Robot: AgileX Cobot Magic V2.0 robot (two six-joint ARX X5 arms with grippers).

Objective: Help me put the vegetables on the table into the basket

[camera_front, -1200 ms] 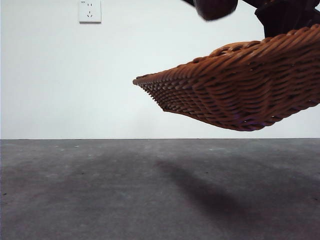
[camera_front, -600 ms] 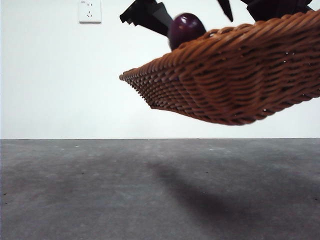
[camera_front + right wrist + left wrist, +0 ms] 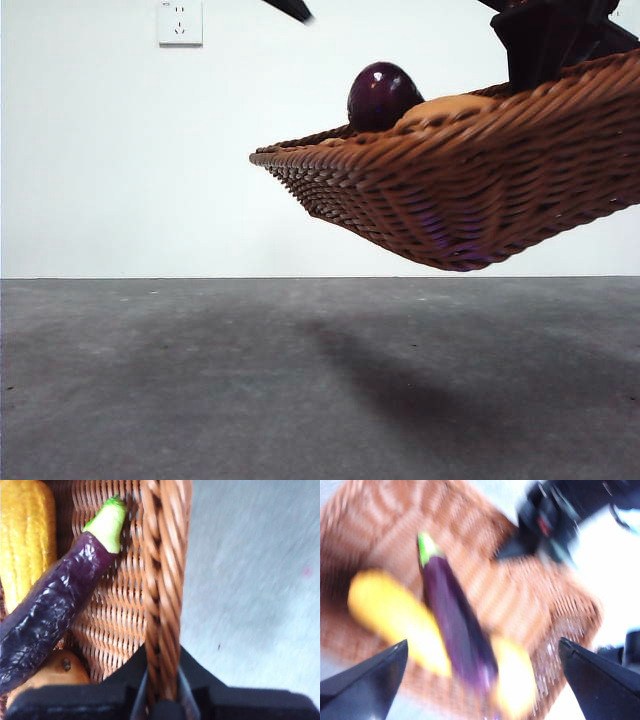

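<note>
Fingers of my right gripper (image 3: 162,700) pinch the braided rim of the basket (image 3: 480,170), holding it tilted in the air above the table (image 3: 200,380). Just inside the rim from them lie the eggplant (image 3: 55,605), corn (image 3: 25,535) and potato (image 3: 55,672). My left gripper (image 3: 480,680) hangs above the basket, fingers spread wide and holding nothing.

You'll find no readable text, label, brand or number in any view. The wall outlet (image 3: 179,22) in the front view carries a tiny mark at its top corner, too small to read. The left wrist view is too blurred for lettering.
</note>
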